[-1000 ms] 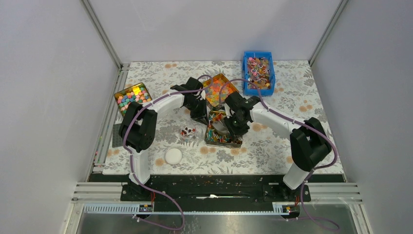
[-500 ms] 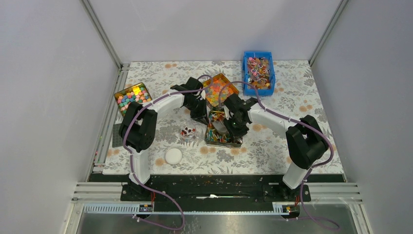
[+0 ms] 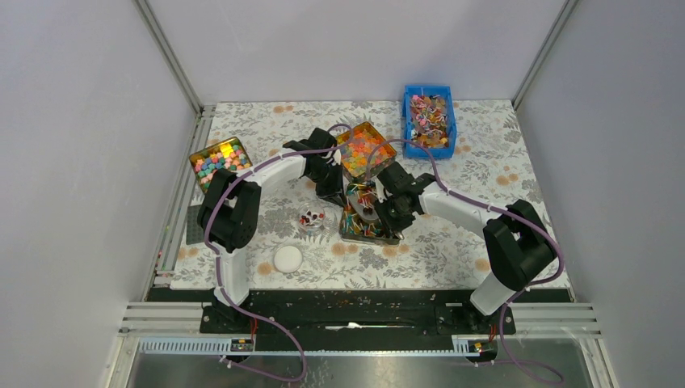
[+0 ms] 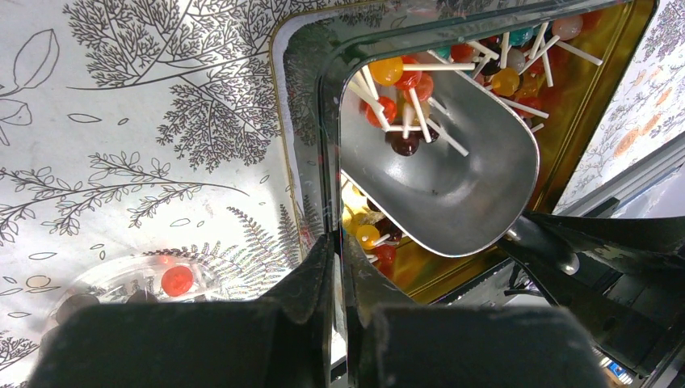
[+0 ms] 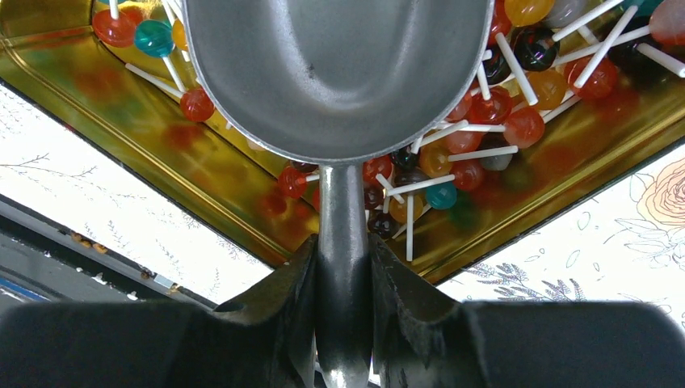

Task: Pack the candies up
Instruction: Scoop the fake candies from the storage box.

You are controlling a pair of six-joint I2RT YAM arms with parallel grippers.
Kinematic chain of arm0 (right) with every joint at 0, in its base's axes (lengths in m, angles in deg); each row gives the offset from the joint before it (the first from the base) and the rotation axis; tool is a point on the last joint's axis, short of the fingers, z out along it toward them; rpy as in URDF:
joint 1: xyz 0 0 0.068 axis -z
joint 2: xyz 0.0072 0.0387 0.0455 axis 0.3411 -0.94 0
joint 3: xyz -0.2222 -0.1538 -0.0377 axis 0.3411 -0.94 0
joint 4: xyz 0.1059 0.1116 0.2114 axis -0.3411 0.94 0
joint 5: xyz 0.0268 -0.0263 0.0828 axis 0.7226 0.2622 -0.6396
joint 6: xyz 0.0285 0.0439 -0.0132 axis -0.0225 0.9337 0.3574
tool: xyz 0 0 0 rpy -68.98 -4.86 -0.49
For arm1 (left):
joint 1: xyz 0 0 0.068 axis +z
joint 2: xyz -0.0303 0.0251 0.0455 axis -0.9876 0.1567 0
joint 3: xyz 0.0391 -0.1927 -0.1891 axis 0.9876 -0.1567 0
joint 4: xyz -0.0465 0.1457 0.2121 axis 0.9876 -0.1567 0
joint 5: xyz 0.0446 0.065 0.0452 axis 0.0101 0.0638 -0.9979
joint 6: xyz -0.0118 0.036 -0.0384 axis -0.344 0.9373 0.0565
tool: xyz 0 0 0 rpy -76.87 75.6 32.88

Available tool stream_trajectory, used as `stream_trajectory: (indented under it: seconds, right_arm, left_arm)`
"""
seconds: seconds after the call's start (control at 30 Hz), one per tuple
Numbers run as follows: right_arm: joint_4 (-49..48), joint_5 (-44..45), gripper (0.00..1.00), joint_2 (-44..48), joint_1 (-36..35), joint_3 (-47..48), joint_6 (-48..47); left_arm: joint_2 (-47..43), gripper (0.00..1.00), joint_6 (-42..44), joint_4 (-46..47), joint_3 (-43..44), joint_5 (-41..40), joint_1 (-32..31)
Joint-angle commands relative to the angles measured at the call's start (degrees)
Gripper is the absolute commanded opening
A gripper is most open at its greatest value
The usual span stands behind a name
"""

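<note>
The candies (image 5: 468, 137) are small round sweets on thin white sticks, red, orange, blue and dark, heaped in a gold tin (image 3: 355, 236) at the table's middle. My left gripper (image 4: 339, 242) is shut on the tin's left wall (image 4: 327, 145); in the top view it (image 3: 333, 194) sits at the tin's left edge. My right gripper (image 5: 342, 246) is shut on the handle of a metal scoop (image 5: 339, 65), which lies tilted inside the tin. A few candies (image 4: 400, 97) rest at the scoop's mouth (image 4: 452, 162). The right gripper (image 3: 386, 212) is over the tin's right side.
A small clear dish (image 3: 311, 218) with a few candies stands left of the tin, a white round lid (image 3: 287, 259) nearer me. A blue bin (image 3: 429, 120) of candies is at the back right, a tin of orange pieces (image 3: 363, 149) behind, a tin of cube sweets (image 3: 220, 159) at the left.
My right arm has shifted a little downward with the scoop still in the tin. The left arm and the tin have not moved.
</note>
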Motion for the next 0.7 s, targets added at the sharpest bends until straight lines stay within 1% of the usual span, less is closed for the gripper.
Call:
stream_trajectory:
  seconds: [0.0, 0.23, 0.3, 0.33, 0.4, 0.43, 0.53, 0.6, 0.67]
  right_arm:
    - [-8.92, 0.04, 0.0, -0.19, -0.38, -0.47, -0.28]
    - [-12.24, -0.5, 0.0, 4.59, -0.39, -5.04, -0.71]
    - [-12.72, -0.32, 0.0, 5.73, -0.44, -6.35, -1.08]
    - [-12.73, 0.09, 0.0, 6.1, -0.47, -6.8, -1.11]
    - [-12.89, 0.61, 0.0, 7.01, -0.47, -7.5, -1.28]
    - [-13.07, 0.7, 0.0, 7.58, -0.45, -7.8, -1.3]
    - [-13.17, 0.97, 0.0, 8.53, -0.44, -8.09, -0.92]
    - [-13.09, 1.22, 0.0, 9.28, -0.47, -8.27, -0.53]
    - [-13.13, 1.46, 0.0, 10.03, -0.48, -8.56, -0.13]
  left_arm:
    - [0.3, 0.02, 0.57, -0.15, 0.8, 1.48, -1.09]
    - [-0.96, 0.02, 0.41, -0.15, 0.91, 1.32, -0.88]
    - [-1.42, 0.04, 0.33, -0.01, 1.0, 1.35, -0.79]
    - [-1.68, 0.06, 0.25, 0.13, 1.04, 1.35, -0.68]
    - [-2.24, 0.14, -0.02, 0.47, 1.09, 1.57, -0.57]
    - [-2.7, 0.2, -0.18, 0.66, 1.09, 1.6, -0.56]
    - [-3.98, 0.34, -0.59, 1.37, 1.11, 1.85, -0.44]
    - [-5.0, 0.41, -1.02, 1.87, 1.09, 1.92, -0.36]
    - [-6.0, 0.44, -1.46, 2.32, 1.01, 1.96, -0.11]
